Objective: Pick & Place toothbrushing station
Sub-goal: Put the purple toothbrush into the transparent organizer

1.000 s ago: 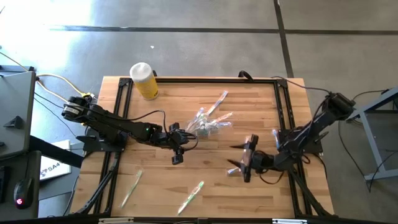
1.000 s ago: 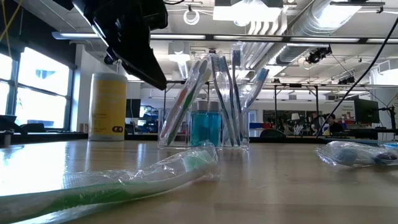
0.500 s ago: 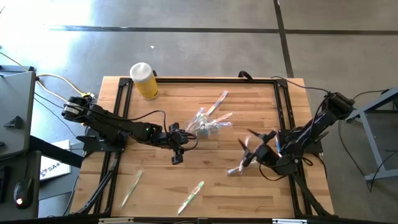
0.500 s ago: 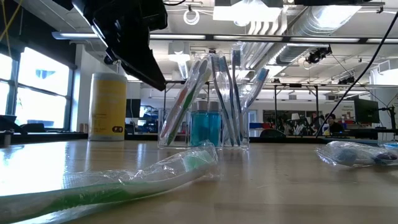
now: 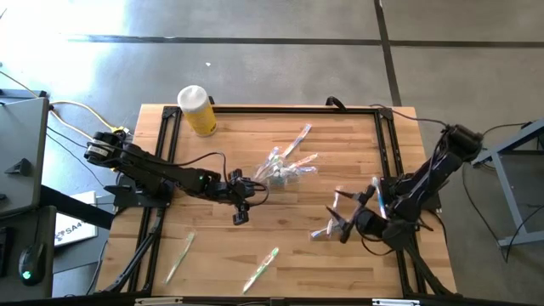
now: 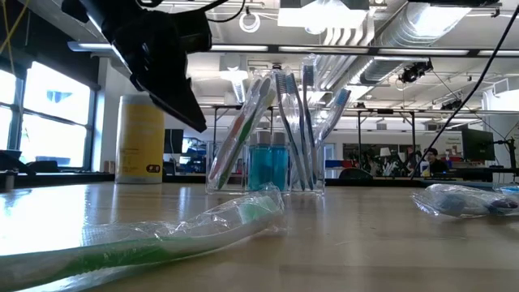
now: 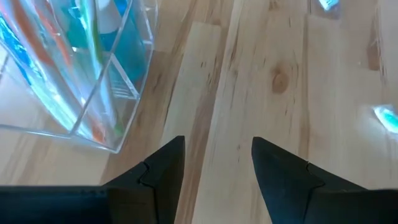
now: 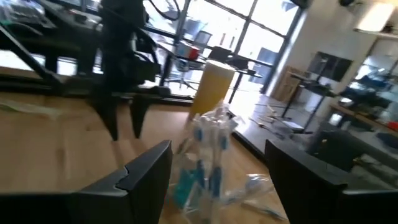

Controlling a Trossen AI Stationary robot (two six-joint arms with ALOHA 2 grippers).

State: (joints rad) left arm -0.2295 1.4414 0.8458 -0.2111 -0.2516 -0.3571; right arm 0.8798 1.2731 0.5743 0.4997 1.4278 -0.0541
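Observation:
The clear container [image 5: 283, 172] stands upright on its base at the table's middle, holding several toothbrushes and teal-ended tubes [image 6: 268, 166]. My left gripper [image 5: 240, 212] hangs open, slanting down, just left and near of the container [image 7: 81, 81]; only bare wood lies between its fingers [image 7: 214, 155]. My right gripper [image 5: 340, 214] is open and level at the right, facing the container [image 8: 208, 155], with nothing between its fingers. A wrapped toothbrush [image 5: 321, 232] lies flat on the table beside it.
A yellow bottle with a white cap [image 5: 196, 109] stands at the far left corner. Wrapped toothbrushes lie near the front edge [image 5: 180, 255] [image 5: 262, 268] and one to the right of the container [image 5: 297, 138]. A black frame [image 5: 272, 108] runs around the tabletop.
My right gripper has turned about its wrist and swung a little to the right, staying open and holding nothing. The container and the loose toothbrushes have stayed where they were.

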